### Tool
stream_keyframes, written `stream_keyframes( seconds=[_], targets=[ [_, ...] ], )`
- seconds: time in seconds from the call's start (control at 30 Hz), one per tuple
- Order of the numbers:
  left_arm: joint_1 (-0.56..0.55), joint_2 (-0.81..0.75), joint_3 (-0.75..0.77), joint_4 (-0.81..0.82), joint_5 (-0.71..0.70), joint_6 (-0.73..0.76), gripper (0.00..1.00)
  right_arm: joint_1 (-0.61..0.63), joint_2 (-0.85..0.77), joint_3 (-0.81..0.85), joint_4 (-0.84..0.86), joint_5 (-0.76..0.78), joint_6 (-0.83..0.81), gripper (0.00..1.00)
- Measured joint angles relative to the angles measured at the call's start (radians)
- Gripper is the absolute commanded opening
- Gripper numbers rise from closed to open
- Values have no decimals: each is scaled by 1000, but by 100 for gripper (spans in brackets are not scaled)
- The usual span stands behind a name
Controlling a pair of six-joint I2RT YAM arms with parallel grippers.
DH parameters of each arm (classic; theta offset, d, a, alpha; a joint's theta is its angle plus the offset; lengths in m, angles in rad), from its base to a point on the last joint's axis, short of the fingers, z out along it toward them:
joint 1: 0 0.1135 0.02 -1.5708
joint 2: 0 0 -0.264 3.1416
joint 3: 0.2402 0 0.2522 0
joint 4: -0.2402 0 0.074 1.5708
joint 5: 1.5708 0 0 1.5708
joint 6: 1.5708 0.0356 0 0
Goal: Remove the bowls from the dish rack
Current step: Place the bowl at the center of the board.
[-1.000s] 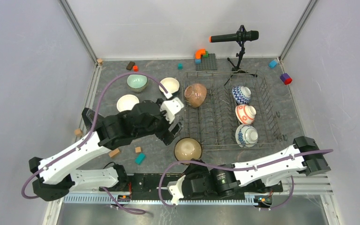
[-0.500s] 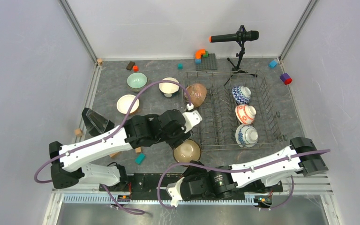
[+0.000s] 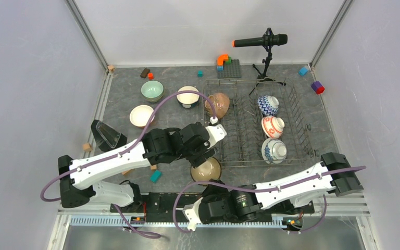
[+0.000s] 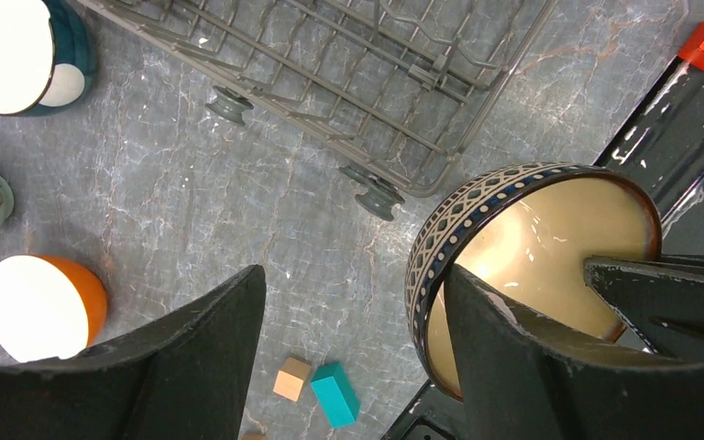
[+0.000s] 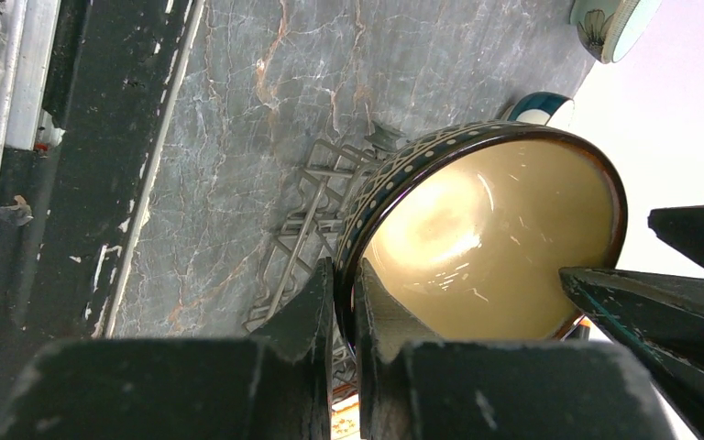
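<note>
Compared with a second ago, the left gripper [image 4: 356, 275] is found carried away from the cream bowl [image 3: 188, 96]. It is now brought over the patterned bowl [image 3: 206, 170], which is itself shifted slightly towards the arm bases. The hold of the right gripper [image 5: 344, 275] is unchanged: its jaws are pinched narrowly on that bowl's rim, one finger outside the wall and one inside.

The left jaws are spread wide. The bowl's rim is seen between them, close to the finger on the right of the wrist view, and it is not clamped by them.

The patterned bowl is shown tilted. It has a dark outer wall banded with a pale lattice and dots, a brown rim and a glossy cream-tan inside. It is placed just outside the near-left corner of the dish rack [image 3: 239, 140], and that corner is seen just beyond the left fingertips.

A speckled brown bowl [image 3: 217, 105] is held in the rack further beyond those jaws. Three patterned bowls [image 3: 273, 126] are stood in the rack well apart from both grippers.
</note>
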Motion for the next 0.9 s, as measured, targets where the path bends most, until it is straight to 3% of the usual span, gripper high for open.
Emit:
stream_keyframes(
  seconds=[0.37, 0.77, 0.9],
  targets=[
    [-1, -37, -3, 0, 50, 0, 71, 3, 12, 15, 6, 0, -8, 0],
    [-11, 14, -31, 0, 84, 0, 49, 5, 19, 21, 6, 0, -11, 0],
    [-14, 26, -38, 0, 89, 0, 35, 5, 19, 24, 6, 0, -12, 0]
  ],
)
